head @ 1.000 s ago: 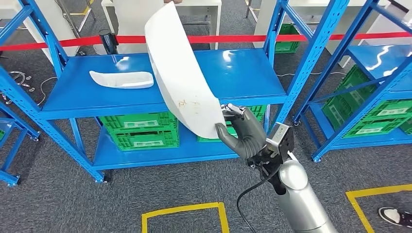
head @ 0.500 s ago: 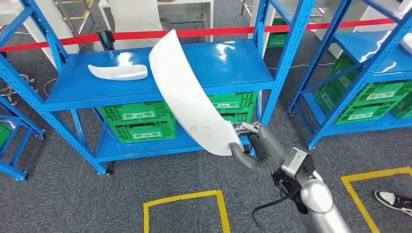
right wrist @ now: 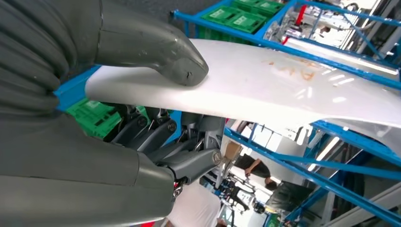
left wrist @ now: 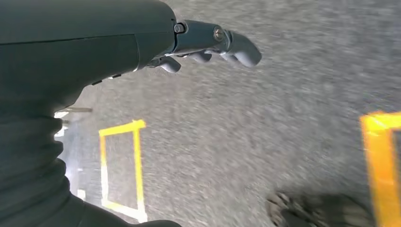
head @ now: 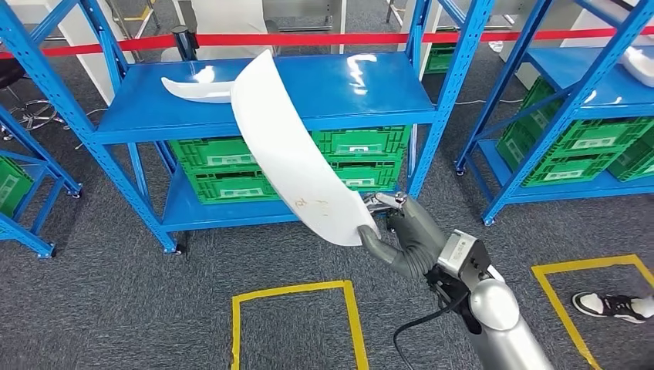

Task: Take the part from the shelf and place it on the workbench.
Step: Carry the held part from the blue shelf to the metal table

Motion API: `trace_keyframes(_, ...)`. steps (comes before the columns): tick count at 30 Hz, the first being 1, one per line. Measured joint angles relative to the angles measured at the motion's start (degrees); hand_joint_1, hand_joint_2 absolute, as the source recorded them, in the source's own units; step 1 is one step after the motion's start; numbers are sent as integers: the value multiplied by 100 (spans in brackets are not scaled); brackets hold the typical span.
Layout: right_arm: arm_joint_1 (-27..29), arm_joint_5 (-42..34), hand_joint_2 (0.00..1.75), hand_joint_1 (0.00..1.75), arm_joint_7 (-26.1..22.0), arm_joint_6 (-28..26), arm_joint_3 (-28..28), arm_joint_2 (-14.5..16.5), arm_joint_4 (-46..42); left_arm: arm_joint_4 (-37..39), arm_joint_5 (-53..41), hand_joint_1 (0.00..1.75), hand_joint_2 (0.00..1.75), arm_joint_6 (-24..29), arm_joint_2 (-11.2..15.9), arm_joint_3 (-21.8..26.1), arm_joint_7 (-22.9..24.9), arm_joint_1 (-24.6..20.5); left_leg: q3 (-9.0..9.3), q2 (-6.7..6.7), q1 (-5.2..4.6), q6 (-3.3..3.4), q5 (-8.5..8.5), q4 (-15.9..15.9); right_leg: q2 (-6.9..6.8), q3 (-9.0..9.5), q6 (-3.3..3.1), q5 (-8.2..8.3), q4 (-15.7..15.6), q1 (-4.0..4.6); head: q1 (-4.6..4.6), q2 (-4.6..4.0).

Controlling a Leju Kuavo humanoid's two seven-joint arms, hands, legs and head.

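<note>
- At five o'clock in the head view, the right hand (head: 405,235) pinches the white part (head: 289,150) by its lower end, thumb on top, fingers (right wrist: 156,135) beneath.
- From that grip the part's long axis runs toward eleven o'clock, off the blue shelf (head: 370,116).
- Left hand (left wrist: 208,45) hangs over the floor, fingers loosely apart, holding nothing.
- White desks are visible behind the shelf.

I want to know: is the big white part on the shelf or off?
Off: the right hand grips the white part in the air.
</note>
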Motion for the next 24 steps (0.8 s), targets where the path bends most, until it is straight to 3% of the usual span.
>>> trace_keyframes(2,50,-39,175,175,-62,27,-1,1,19,-9,25,0,175,34,21,-1,13,13,-197,5,-6,18,163,11,9,-127,39,-586,725,-13,3,0)
trace_keyframes(3,71,-52,175,175,-96,48,-2,2,35,-11,59,0,175,62,34,-1,10,21,-303,5,-9,13,247,24,12,-136,45,-684,1036,-15,4,0)
trace_keyframes(4,81,-57,175,175,-128,71,-2,5,55,-13,109,0,175,91,48,1,6,29,-410,6,-10,4,326,43,15,-68,42,-632,1197,-15,5,0)
trace_keyframes(5,76,-63,175,175,-158,94,-2,8,77,-14,164,0,175,116,65,5,-6,36,-522,8,-9,-10,397,67,17,96,35,-483,1169,-15,5,0)
trace_keyframes(6,53,-73,175,175,-183,111,-2,13,98,-15,215,0,175,130,81,11,-27,38,-620,9,-7,-27,459,91,18,365,21,-326,926,-15,7,0)
trace_keyframes(7,16,-86,175,175,-207,124,-2,20,115,-20,254,0,175,137,96,17,-54,34,-701,10,-8,-48,517,115,21,715,-5,-301,506,-12,7,0)
trace_keyframes(9,-66,-120,175,175,-262,137,-2,36,139,-34,289,0,175,143,130,25,-116,21,-776,9,-14,-105,628,132,32,1276,-65,-443,-302,14,6,0)
trace_keyframes(10,-104,-135,175,175,-286,142,-1,43,151,-43,295,0,175,147,148,27,-151,16,-782,8,-11,-141,688,118,40,1391,-99,-530,-522,33,10,0)
trace_keyframes(12,-158,-182,175,175,-319,148,-1,54,188,-52,316,0,175,152,179,40,-250,19,-792,2,2,-219,802,62,39,1343,-173,-451,-605,46,23,0)
trace_keyframes(13,-191,-211,175,175,-322,149,0,65,208,-54,325,0,175,153,192,49,-313,23,-831,-7,8,-253,761,78,33,1289,-218,-378,-622,37,23,0)
trace_keyframes(14,-220,-246,175,175,-322,148,0,75,228,-54,328,0,175,153,199,57,-383,27,-889,-17,10,-282,601,181,25,1223,-265,-291,-645,24,19,0)
trace_keyframes(15,-243,-280,175,175,-324,147,1,87,246,-54,322,0,175,153,205,62,-450,25,-964,-26,16,-308,335,402,15,1143,-299,-204,-660,10,14,0)
trace_keyframes(17,-249,-314,175,175,-342,136,1,99,266,-54,300,0,175,153,203,63,-555,-3,-1106,-33,23,-353,-245,1098,2,963,-329,-56,-650,19,8,0)
trace_keyframes(18,-232,-309,175,175,-365,126,1,107,272,-55,287,0,175,152,202,63,-578,-26,-1135,-33,26,-371,-376,1426,-7,873,-328,11,-635,25,7,0)
trace_keyframes(19,-211,-283,175,175,-394,110,1,120,278,-55,267,0,175,152,203,63,-578,-49,-1095,-33,26,-379,-362,1618,-15,774,-321,77,-610,28,8,0)
trace_keyframes(20,-189,-244,175,175,-429,85,0,141,281,-56,238,0,175,151,207,63,-560,-70,-965,-33,27,-381,-243,1623,-20,671,-309,139,-577,28,8,0)
trace_keyframes(22,-132,-156,175,175,-486,27,-7,198,262,-66,191,0,175,151,226,63,-516,-112,-437,-36,28,-362,-35,1059,-21,478,-274,246,-499,26,8,0)
trace_keyframes(24,-57,-104,175,175,-519,8,-27,264,183,-87,214,0,175,164,262,63,-516,-159,78,-52,9,-305,-138,289,-24,358,-221,339,-446,34,16,0)
